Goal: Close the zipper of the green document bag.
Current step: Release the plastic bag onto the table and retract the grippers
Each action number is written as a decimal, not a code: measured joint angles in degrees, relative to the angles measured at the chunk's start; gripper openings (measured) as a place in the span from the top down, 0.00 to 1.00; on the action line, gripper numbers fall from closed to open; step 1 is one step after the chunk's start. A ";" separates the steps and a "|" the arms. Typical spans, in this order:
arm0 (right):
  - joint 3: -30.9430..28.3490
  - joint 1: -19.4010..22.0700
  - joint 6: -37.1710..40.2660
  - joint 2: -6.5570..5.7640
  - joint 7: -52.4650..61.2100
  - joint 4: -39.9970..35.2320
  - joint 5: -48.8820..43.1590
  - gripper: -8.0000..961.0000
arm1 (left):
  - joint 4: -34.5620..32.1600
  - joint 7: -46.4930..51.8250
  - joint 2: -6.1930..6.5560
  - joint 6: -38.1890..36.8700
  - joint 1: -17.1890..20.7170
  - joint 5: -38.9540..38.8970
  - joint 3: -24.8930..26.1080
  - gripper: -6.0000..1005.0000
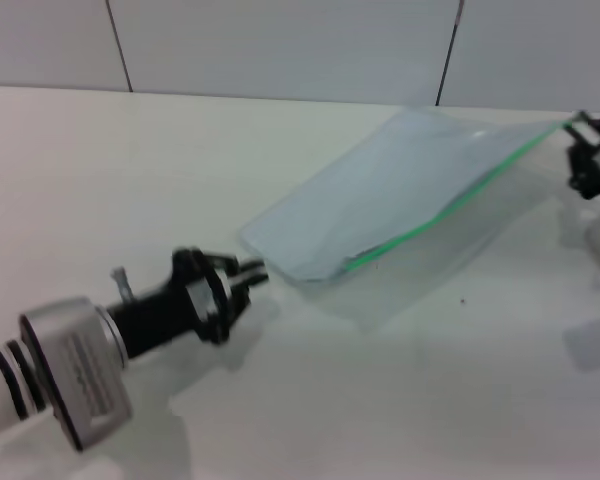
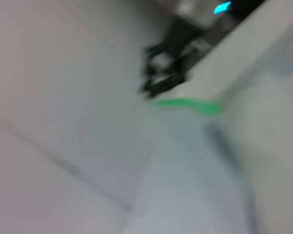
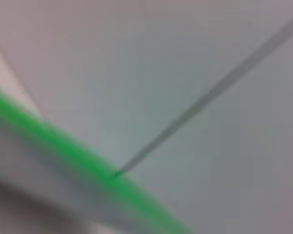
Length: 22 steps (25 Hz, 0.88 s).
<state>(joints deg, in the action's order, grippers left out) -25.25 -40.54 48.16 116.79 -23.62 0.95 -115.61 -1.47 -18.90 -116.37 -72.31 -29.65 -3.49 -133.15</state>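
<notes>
The left arm (image 1: pixel 55 375) ends in a white sleeve ringed by 2 black bands, then a silver-grey metal collar bearing a label of fine print too small to read. Beyond it runs a black cylindrical wrist with a small silver fitting sticking out near the top, leading to the left gripper (image 1: pixel 248 277), a black skeletal frame with slim dark fingers. The right gripper (image 1: pixel 588 125) is also black, with a pale grey-white block set in its frame and white casing below it.
</notes>
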 joint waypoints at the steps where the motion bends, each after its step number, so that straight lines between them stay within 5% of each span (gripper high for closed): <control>1: -0.99 0.91 0.53 0.05 -0.01 0.31 1.60 0.88 | -0.01 0.09 0.00 -0.24 -0.03 -2.35 0.03 0.94; 5: -2.13 6.00 7.70 0.18 0.37 3.11 8.37 0.88 | -0.02 0.97 -0.01 -3.10 0.16 -12.96 0.03 0.86; 11: -1.58 13.75 23.31 0.19 4.61 11.42 13.03 0.67 | -1.45 14.71 -0.06 -11.14 2.49 -37.38 0.09 0.65; 15: 0.01 16.09 32.01 0.25 14.03 12.76 12.49 0.50 | -1.81 24.11 0.04 -14.54 3.14 -43.75 0.08 0.50; 22: 2.97 16.08 35.11 0.04 22.51 11.92 12.37 0.17 | -1.63 28.72 0.10 -20.27 4.43 -47.25 0.06 0.44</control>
<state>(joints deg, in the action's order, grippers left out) -22.28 -24.46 83.27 116.83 -1.10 12.87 -103.24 -3.11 9.82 -116.27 -92.58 -25.22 -50.74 -133.09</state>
